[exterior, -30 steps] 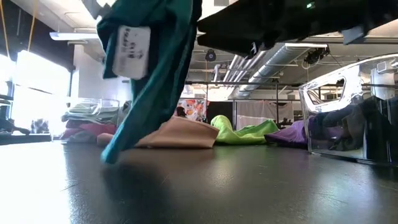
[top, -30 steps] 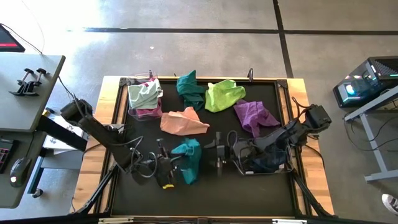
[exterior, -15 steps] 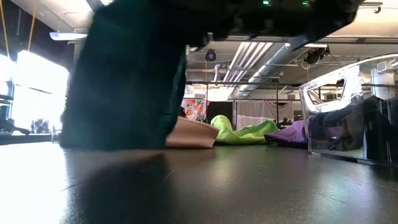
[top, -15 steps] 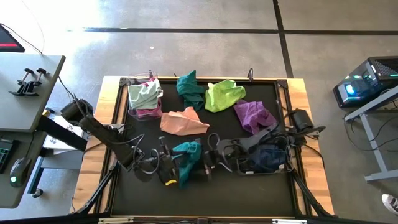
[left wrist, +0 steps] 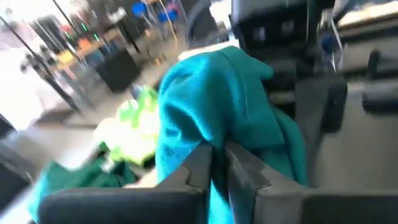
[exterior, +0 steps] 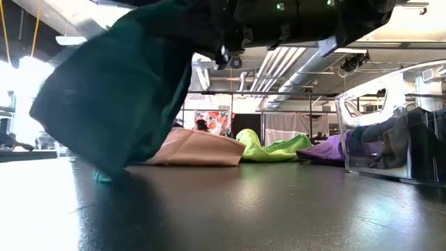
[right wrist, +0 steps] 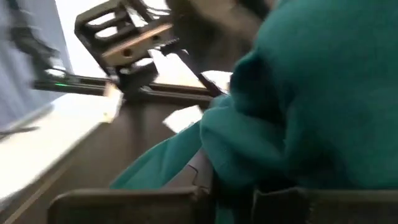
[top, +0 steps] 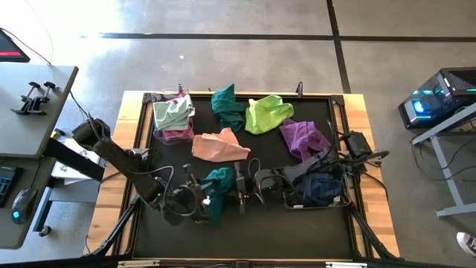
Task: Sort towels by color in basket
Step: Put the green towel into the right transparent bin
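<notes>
A teal towel (top: 217,190) hangs bunched between my two grippers over the near middle of the black mat. My left gripper (top: 204,199) is shut on its left side and my right gripper (top: 239,187) is shut on its right side. In the low view the towel (exterior: 118,104) droops to just above the mat. A peach towel (top: 219,145), a dark teal towel (top: 227,108), a lime towel (top: 268,113) and a purple towel (top: 305,138) lie loose on the mat farther back. My left gripper pinches a bunched fold of the teal towel (left wrist: 214,140) between its two fingers, coming nearly level from the table's left. The cloth rises in a hump beyond the fingers (left wrist: 199,168) and falls slack. My right gripper pinches the towel's opposite side (right wrist: 239,168) between its two fingers, coming nearly level from the table's right. Several gathered layers bulge above the fingers (right wrist: 277,194); the exact edge is hidden by the cloth.
A clear bin (top: 172,117) at the far left holds mint and magenta towels. A second clear bin (top: 320,192) at the near right, partly beneath my right arm, holds a navy towel. The mat's near strip is bare. A wooden frame (top: 134,149) edges the table.
My right gripper has gone toward the table's left, reached the teal towel with open fingers and shut on it. The towel, which hung long from my left gripper, is now bunched between both grippers. My left gripper has tipped slightly.
</notes>
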